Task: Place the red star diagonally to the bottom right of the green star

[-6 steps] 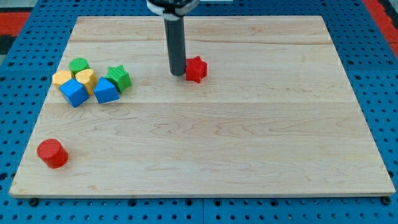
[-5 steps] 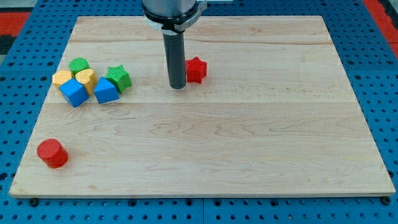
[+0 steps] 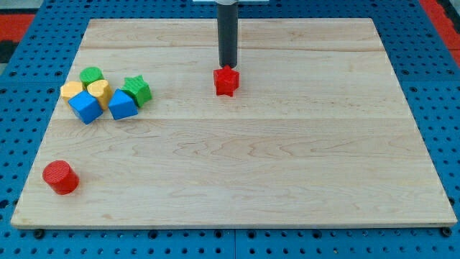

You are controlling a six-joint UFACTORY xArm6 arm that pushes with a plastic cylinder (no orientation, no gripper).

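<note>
The red star [image 3: 226, 80] lies on the wooden board [image 3: 287, 158] a little above the board's middle. The green star [image 3: 136, 91] lies far to its left, at the right end of a cluster of blocks. My tip [image 3: 227, 67] stands just above the red star, at its upper edge, touching it or nearly so. The rod rises straight up out of the view's top.
The cluster at the view's left holds a green cylinder [image 3: 91, 75], a yellow block [image 3: 71, 90], a yellow heart-like block [image 3: 98, 91] and a blue cube and a blue triangular block. A red cylinder [image 3: 60, 177] stands near the board's bottom left corner.
My tip moved from the left side of the red star around to just above it. The red star stays at about the same place.
</note>
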